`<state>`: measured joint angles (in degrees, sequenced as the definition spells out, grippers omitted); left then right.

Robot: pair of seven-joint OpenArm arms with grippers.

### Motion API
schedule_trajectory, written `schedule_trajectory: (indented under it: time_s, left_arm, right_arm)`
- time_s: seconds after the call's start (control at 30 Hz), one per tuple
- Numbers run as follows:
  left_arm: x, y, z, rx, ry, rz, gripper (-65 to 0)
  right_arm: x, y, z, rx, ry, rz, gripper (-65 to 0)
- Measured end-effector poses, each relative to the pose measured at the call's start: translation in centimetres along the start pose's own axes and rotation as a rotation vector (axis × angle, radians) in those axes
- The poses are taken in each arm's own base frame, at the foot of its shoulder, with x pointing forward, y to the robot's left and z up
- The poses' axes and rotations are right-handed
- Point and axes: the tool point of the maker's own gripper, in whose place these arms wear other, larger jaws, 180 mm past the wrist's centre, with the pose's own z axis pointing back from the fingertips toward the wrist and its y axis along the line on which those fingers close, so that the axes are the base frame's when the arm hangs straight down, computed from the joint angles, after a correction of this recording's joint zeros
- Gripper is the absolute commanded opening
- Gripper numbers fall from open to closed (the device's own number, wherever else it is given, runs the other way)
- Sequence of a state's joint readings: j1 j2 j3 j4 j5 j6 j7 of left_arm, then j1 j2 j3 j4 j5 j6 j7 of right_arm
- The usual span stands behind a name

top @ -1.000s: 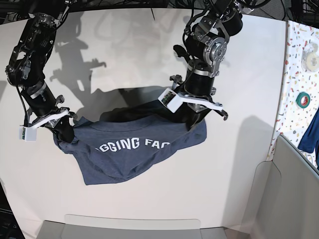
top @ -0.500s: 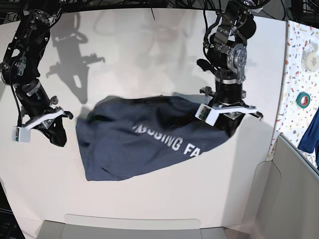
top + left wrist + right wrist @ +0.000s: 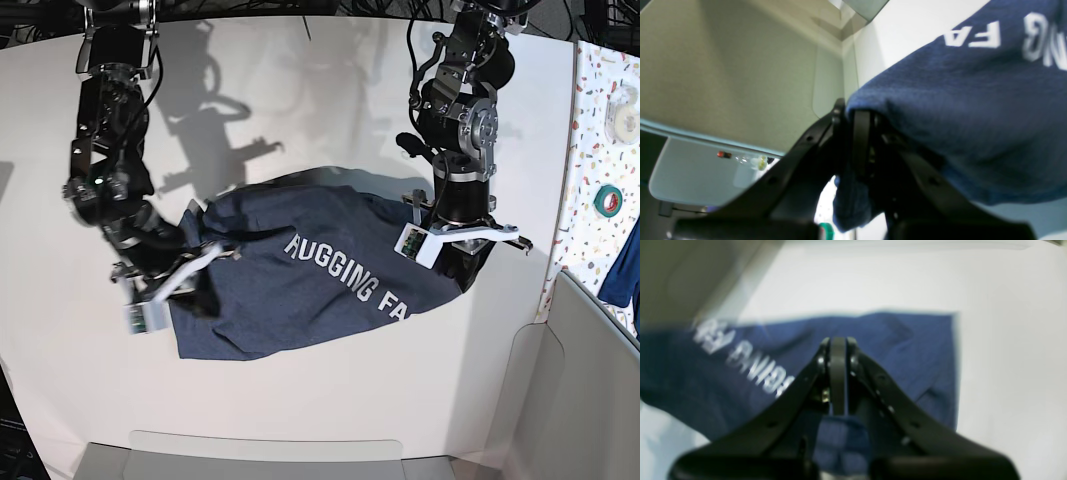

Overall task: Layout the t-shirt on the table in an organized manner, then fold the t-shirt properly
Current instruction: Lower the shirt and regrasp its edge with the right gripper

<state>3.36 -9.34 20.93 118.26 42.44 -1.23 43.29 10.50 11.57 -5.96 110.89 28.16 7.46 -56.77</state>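
1. T-shirt (image 3: 300, 290), dark navy with white lettering, lies spread and rumpled across the middle of the white table (image 3: 330, 400)
2. Left gripper (image 3: 860, 143) pinches a fold of the shirt's edge between its pressed-together black jaws
3. Right gripper (image 3: 837, 373) has its jaws pressed together with no cloth between them, poised above the shirt's opposite side
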Motion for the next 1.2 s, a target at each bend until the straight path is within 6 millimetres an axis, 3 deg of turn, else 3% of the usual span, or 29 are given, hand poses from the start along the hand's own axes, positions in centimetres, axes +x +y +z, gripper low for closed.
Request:
schedule_trajectory:
  time_s: [0.17,0.23,0.3,0.4,0.57,0.9,1.2]
  left_arm:
    - [0.1,-0.1,-0.1,-0.001,-0.004,0.004,-65.0]
    - [-0.1,-0.2,-0.2,-0.002,0.006,-0.001,-65.0]
    - [-0.1,-0.4,-0.1,-0.011,0.001,0.001,-65.0]
    - [-0.2,-0.3,-0.2,-0.005,0.005,-0.002,-65.0]
    - [-0.3,-0.4,-0.2,-0.007,0.009,-0.004,-65.0]
    - [-0.4,-0.5,-0.3,-0.009,0.013,-0.005,-65.0]
    - [-0.3,-0.5,-0.3,-0.01,0.012,-0.003,-65.0]
  right_arm:
    - [-1.7,6.9,-0.4,0.063,0.045,0.336,-54.0]
    - [-1.9,8.6,-0.2,0.047,0.027,0.467,-49.3]
    - [-3.6,9.7,-0.1,0.041,0.049,0.564,-45.5]
    - [-6.6,9.7,0.5,-0.019,0.116,0.698,-41.6]
    - [-8.9,10.0,1.7,-0.089,0.136,0.891,-40.9]
    - [-11.1,10.4,3.1,-0.116,0.176,1.153,-40.7]
    - [-13.2,10.3,2.0,-0.105,0.247,1.164,-40.6]
